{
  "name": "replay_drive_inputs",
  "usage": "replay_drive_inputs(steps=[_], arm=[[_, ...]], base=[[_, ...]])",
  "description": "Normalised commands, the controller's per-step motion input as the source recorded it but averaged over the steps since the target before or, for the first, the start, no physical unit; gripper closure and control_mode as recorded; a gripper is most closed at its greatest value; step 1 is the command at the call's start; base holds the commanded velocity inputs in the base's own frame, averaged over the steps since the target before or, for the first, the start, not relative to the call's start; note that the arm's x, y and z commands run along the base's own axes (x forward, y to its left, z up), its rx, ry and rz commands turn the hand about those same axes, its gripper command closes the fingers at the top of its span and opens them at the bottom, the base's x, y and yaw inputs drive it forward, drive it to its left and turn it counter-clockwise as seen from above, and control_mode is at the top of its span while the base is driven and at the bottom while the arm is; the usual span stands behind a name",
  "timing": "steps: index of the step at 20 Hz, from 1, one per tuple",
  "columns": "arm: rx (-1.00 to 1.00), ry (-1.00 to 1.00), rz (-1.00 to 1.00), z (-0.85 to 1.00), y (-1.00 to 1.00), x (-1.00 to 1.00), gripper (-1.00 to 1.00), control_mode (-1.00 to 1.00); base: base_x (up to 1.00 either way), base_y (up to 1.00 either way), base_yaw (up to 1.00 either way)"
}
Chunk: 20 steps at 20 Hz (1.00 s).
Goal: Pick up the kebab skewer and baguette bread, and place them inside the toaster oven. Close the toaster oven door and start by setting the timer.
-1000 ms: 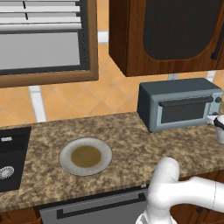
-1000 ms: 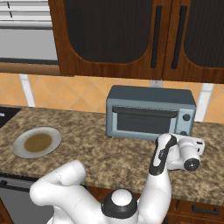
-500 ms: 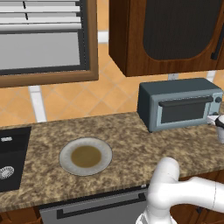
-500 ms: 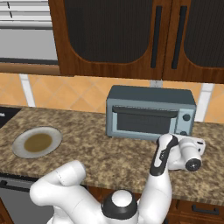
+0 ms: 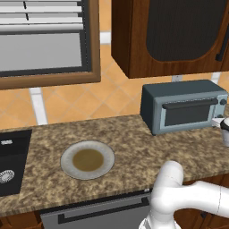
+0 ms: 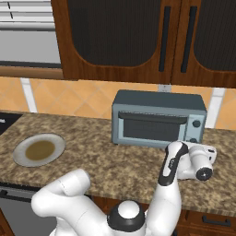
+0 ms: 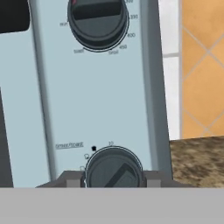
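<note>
A speckled brown granite counter (image 5: 134,147) carries the toaster oven (image 6: 158,118) at its back edge, directly ahead of the gripper (image 6: 203,162) and close to it, its door (image 6: 152,129) apparently shut. A round plate (image 5: 87,159) with a brownish centre lies on the stone well off to the gripper's left, near a dark sink (image 5: 12,161) set into the counter.

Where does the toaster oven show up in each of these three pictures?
Left base view: the toaster oven sits at the right, on the counter below the wooden cabinet.
Right base view: it stands in the centre, slightly right, door shut, behind the white arm.
Hand view: its pale control panel is seen close up.
Shared landmark: the two side knobs, the lower knob at the bottom centre of the hand view.
</note>
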Motion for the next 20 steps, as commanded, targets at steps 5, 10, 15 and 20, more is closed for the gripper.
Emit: replay_drive_inputs(steps=[5, 10, 15, 20], arm=[[0.14, 0.0, -0.03, 0.0, 0.0, 0.0, 1.0, -1.0], [0.21, 0.0, -0.09, 0.0, 0.0, 0.0, 1.0, -1.0], [0.24, 0.0, -0.14, 0.0, 0.0, 0.0, 1.0, -1.0], [0.26, 0.0, -0.14, 0.0, 0.0, 0.0, 1.0, -1.0]], base=[[0.0, 0.0, 0.0], [0.0, 0.0, 0.0], [0.0, 0.0, 0.0], [0.0, 0.0, 0.0]])
